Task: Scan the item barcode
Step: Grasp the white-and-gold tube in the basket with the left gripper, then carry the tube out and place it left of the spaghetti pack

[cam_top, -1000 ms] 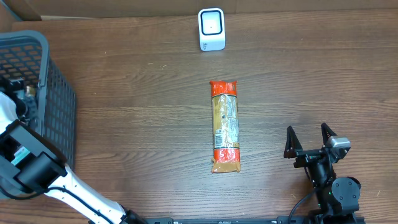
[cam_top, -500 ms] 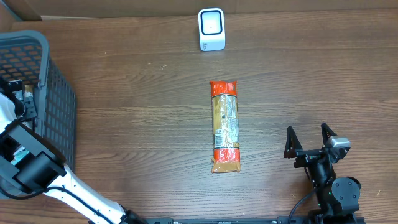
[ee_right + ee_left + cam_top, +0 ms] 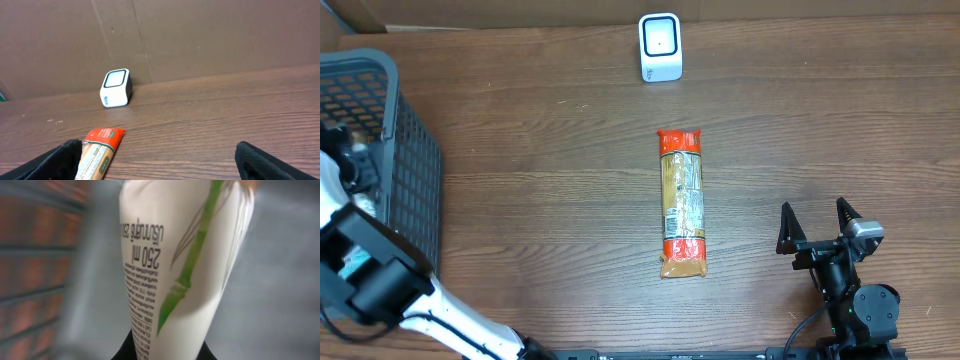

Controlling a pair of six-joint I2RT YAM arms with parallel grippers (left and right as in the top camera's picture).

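Left claw (image 3: 167,352) has shut on white bottle (image 3: 185,255), lengthwise away from it.

Tube, pasta pack, scanner: current poses
White tube (image 3: 185,255) with green bamboo print is showing its "250 ml" text upside down, narrow end sitting in the left gripper (image 3: 160,352). Pasta pack (image 3: 682,203) with orange ends is lying flat, pointing lengthwise toward the scanner (image 3: 660,46), which is standing upright, well apart.
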